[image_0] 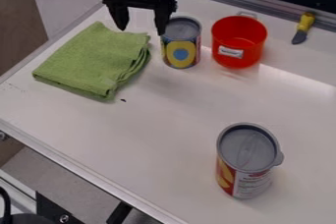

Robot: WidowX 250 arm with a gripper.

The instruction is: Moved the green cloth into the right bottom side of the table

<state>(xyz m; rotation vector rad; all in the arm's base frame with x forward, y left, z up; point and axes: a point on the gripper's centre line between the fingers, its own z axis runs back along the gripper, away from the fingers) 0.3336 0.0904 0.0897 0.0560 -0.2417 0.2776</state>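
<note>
The black gripper [141, 25] hangs at the top of the view, left of centre, its two fingers spread wide with nothing between them. Below and to its left, the green cloth [95, 61] lies folded on the left part of the white table [164, 129]. The gripper's left finger is over the cloth's upper edge in the view; whether it touches cannot be told. Its right finger overlaps the left edge of a can.
Right of the cloth stands a can with a grey lid [181, 42], with a red pot [238, 41] beside it. A yellow-handled knife [303, 27] lies at the upper right. Another lidded can [247, 160] stands at the lower right. A metal rail [275, 16] borders the back.
</note>
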